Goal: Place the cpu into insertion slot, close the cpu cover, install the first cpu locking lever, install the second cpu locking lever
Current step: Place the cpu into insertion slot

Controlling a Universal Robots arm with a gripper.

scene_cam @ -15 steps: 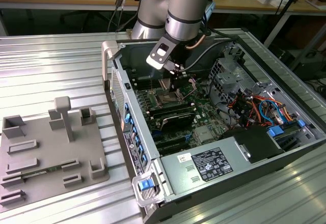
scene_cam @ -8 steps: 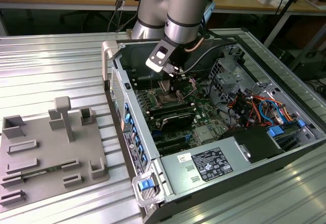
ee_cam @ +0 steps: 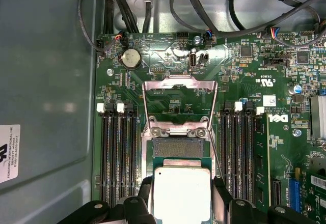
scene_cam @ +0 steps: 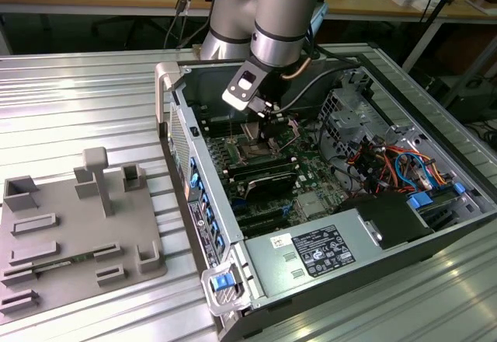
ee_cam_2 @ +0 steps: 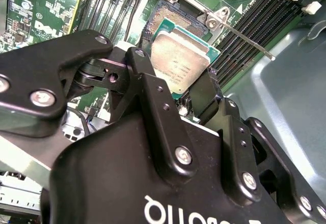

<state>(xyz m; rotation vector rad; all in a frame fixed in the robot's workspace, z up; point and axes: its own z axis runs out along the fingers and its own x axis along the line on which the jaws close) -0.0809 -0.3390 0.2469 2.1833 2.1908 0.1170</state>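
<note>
I am gripping the cpu by two opposite edges, my fingers closed on it, metal top facing up. I am holding it inside the open case, just over the slot. In the first wrist view it is covering the near part of the slot and leaving the far strip of pins bare. I cannot tell whether it is touching the rim yet.

The cover is standing open on its hinge at the far side of the slot, so I judge nothing is blocking the way down. A lever is sticking out freely beside the slot, not latched.

To do this well, I am aiming to square the chip's edges with the rim before going lower, because it is sitting offset toward me. I am treating the pins as fragile, so I am avoiding any sideways drag across them. I am planning to bring the chip level, centre it, and lower it straight. I am letting go only once it is lying flat inside the rim.
</note>
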